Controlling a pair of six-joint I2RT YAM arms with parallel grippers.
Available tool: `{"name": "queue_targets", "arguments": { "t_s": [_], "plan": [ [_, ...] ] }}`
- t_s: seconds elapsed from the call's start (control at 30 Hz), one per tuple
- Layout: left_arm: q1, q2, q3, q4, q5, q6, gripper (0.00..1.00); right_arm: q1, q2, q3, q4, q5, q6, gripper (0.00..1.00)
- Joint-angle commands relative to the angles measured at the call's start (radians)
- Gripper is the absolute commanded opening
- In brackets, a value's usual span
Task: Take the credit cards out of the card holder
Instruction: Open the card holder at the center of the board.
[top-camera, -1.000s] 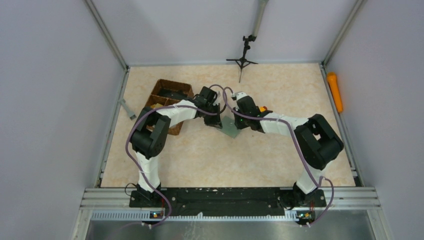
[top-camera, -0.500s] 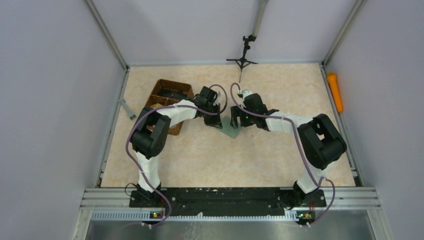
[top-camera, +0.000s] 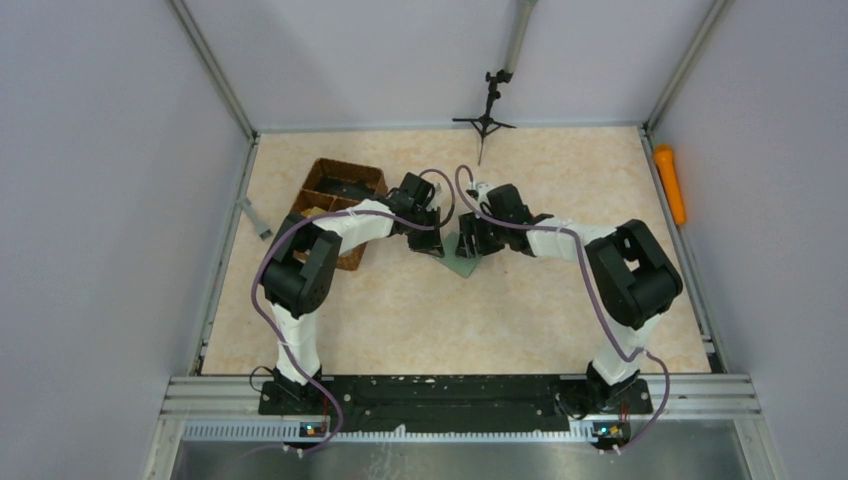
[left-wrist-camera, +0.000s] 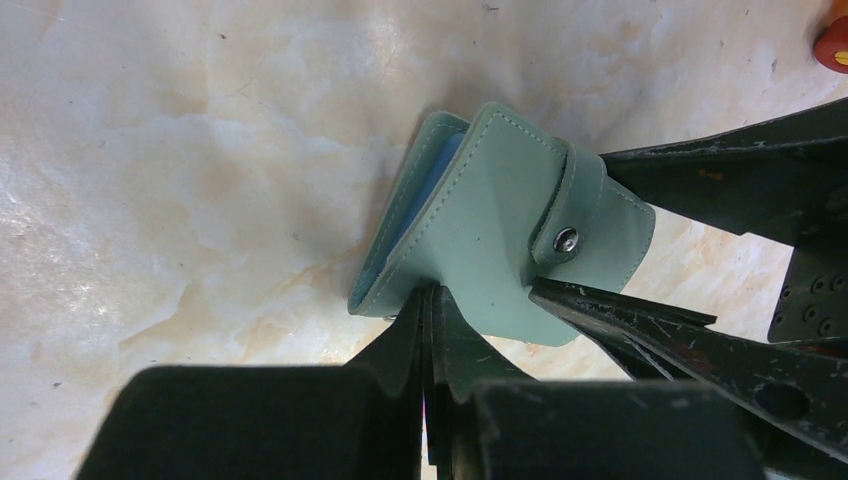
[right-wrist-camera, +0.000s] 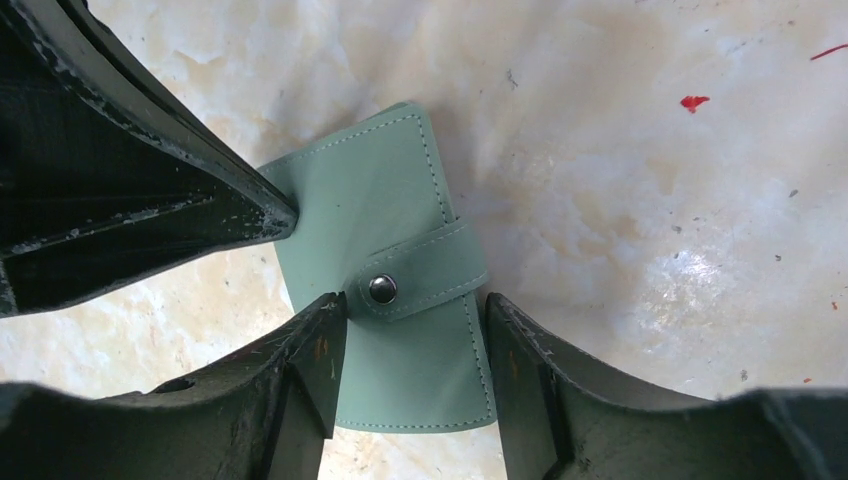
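Here's the card holder (top-camera: 462, 262), sitting mid-table (top-camera: 400, 310) right between the two arms, well clear of the basket (top-camera: 340, 185) off to the left. It's a small soft thing by the look of it, a stitched leather-like fold, light and floppy rather than stiff, so it will likely bend or skid on that smooth top unless one side is pinned. The left claw (left-wrist-camera: 428, 295) is doing just that: its fingers are pinched tight together on the holder's near edge, and the fold gapes a little at the far side, showing blue lining. No cards in sight, so presumably they're tucked inside. The flap is fastened by a strap (right-wrist-camera: 415, 275) with a metal snap (right-wrist-camera: 382, 289), and that strap looks like the place to take hold, since its free end should peel up once the snap pops. The right claw (right-wrist-camera: 415, 310) hangs right over it, jaws about halfway apart, one finger on each side of the strap and nothing gripped. Whether its fingers are actually pressing on the leather, I can't tell from here.
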Motion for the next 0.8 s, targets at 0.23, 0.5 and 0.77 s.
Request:
{"name": "queue_targets", "arguments": {
  "t_s": [0.23,0.5,0.77],
  "plan": [
    [0.0,-0.01,-0.015,-0.025,-0.127,0.043,0.0,0.116,-0.074,0.023,-0.106,0.044,-0.115,0.63],
    [0.0,-0.014,-0.019,-0.016,-0.117,0.044,0.0,0.161,-0.05,0.052,-0.128,0.19,-0.103,0.77],
    [0.001,-0.008,-0.017,-0.011,-0.092,0.043,0.0,0.161,-0.082,0.026,-0.078,0.378,-0.053,0.78]
  ]
}}
